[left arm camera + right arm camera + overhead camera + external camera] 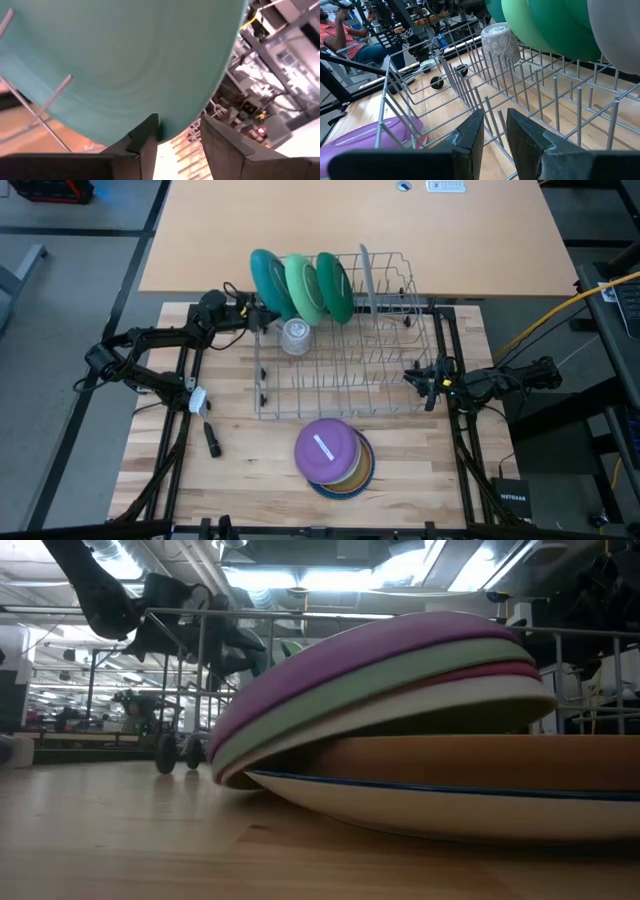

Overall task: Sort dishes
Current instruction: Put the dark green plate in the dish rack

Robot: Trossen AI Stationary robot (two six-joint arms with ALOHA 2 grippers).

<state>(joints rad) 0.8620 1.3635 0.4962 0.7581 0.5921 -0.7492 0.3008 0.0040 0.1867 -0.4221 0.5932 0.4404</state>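
A teal plate (268, 278), a pale green plate (302, 285) and a green plate (334, 286) stand on edge in the far end of the wire dish rack (345, 395). A thin grey plate (366, 275) stands beside them. My left gripper (262, 316) is open at the teal plate's near rim, and the rim (167, 131) dips between its fingers. My right gripper (412, 376) is open by a narrow gap (493, 131) over the rack's right side and holds nothing. A stack of small dishes with a purple one on top (328, 450) rests on the table near the front edge, and it also shows in the low view (400, 650). My left gripper has its fingers on either side of the teal plate's lower rim (165, 127), coming level from the table's left. One finger (146, 137) overlaps the rim. I cannot tell whether it touches the plate. The plate stands on edge in the rack's tines.
A clear cup (295, 337) stands inside the rack near its far left corner, and it also shows in the right wrist view (499, 42). A small dark object (212, 440) lies on the table at the near left. A person sits beyond the table (350, 37).
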